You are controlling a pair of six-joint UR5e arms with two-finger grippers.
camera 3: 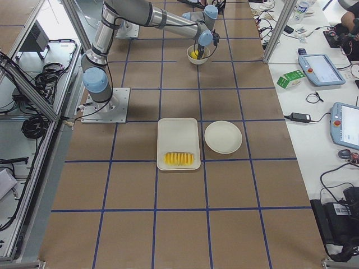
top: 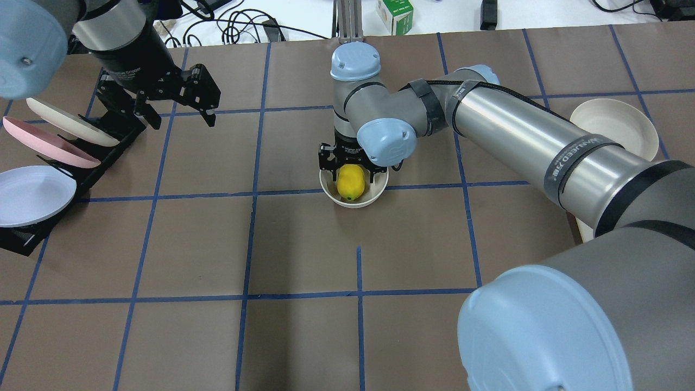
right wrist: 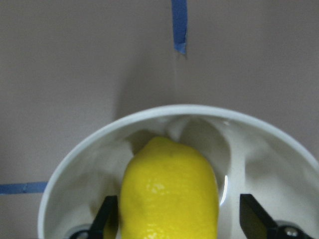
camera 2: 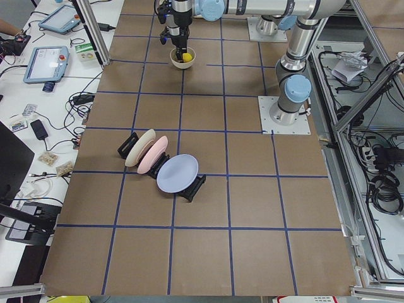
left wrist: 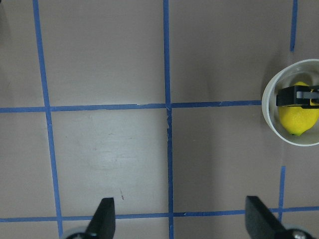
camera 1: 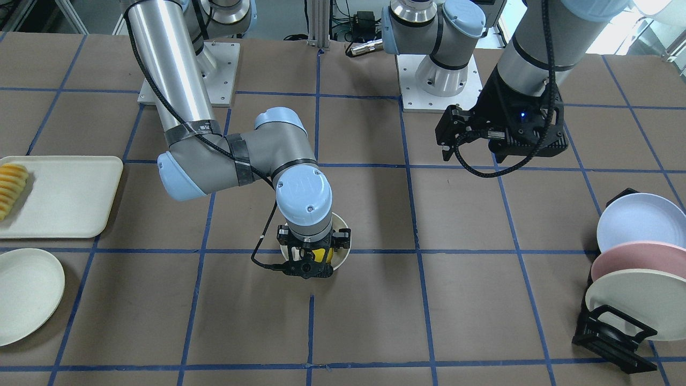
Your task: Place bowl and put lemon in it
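The deep, round, glossy off-white bowl [top: 354,205] stands upright near the middle of the brown worktop [top: 304,250], over a blue tape line [top: 217,194]. The small bright yellow oval lemon [top: 351,182] lies inside it.

With 12 o'clock straight ahead of the robot, the bowl [top: 355,204] sits near the counter's [top: 304,250] middle with the lemon [top: 351,182] in it. The right hand [right wrist: 179,221] reaches down into the bowl and straddles the lemon. At 9 o'clock a rack [camera 1: 611,343] holds three plates [camera 1: 638,220] on edge, and the left hand [left wrist: 180,209] hangs over the counter between rack and bowl. A round plate [camera 1: 27,295] lies toward 2 o'clock and a tray [camera 1: 69,198] toward 4, with slices [camera 1: 12,190] at the tray's 3 o'clock end.
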